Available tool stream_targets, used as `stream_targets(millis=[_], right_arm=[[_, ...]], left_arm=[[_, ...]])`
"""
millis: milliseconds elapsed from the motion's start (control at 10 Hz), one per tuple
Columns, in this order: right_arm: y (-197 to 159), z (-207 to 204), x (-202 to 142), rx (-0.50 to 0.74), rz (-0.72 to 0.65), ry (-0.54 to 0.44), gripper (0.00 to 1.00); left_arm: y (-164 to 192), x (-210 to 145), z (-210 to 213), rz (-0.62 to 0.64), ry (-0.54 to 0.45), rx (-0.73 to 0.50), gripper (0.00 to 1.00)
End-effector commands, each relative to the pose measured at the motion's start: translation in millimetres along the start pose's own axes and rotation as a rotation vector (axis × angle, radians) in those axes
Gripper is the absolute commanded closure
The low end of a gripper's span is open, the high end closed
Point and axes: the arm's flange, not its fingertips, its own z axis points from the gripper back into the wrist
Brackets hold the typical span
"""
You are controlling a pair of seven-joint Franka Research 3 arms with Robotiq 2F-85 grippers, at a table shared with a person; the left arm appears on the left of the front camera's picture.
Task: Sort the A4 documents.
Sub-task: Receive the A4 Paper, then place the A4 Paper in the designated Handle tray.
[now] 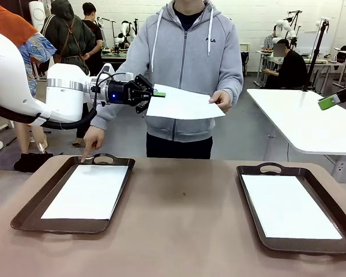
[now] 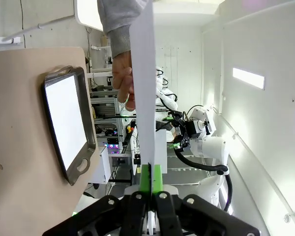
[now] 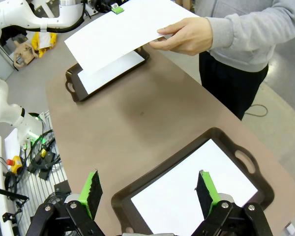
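Observation:
A white A4 document (image 1: 181, 104) hangs in the air above the table's far edge. My left gripper (image 1: 154, 95) is shut on its left edge, and a person's hand (image 1: 222, 99) holds its right edge. In the left wrist view the sheet (image 2: 143, 73) stands edge-on, pinched between my green pads (image 2: 146, 178). Another sheet (image 1: 86, 191) lies in the left brown tray (image 1: 46, 224), and one (image 1: 288, 206) lies in the right tray (image 1: 246, 202). My right gripper (image 3: 148, 179) hovers open and empty over the right tray's sheet (image 3: 187, 196).
The person stands at the far side, with the other hand (image 1: 92, 141) pointing a finger down at the left tray's handle. A white table (image 1: 305, 118) stands at the back right. Bare brown tabletop (image 1: 184, 219) lies between the trays.

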Motion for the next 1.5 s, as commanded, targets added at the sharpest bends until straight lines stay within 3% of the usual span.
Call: stream_targets(millis=[0, 700, 900, 1400], right_arm=[[0.7, -1.3, -0.8, 0.005, -0.002, 0.003, 0.00], [0.7, -1.3, -0.8, 0.005, -0.002, 0.003, 0.00], [0.7, -1.3, -0.8, 0.005, -0.002, 0.003, 0.00], [0.7, -1.3, -0.8, 0.005, -0.002, 0.003, 0.00]], left_arm=[[0.2, 1.4, -1.5, 0.005, -0.012, -0.010, 1.00], [0.0, 0.0, 0.0, 0.000, 0.000, 0.000, 0.99], [-17.2, -21.8, -12.1, -0.126, 0.090, 0.144, 0.99], [-17.6, -56.4, 58.5, -0.105, 0.129, 0.291, 0.99]])
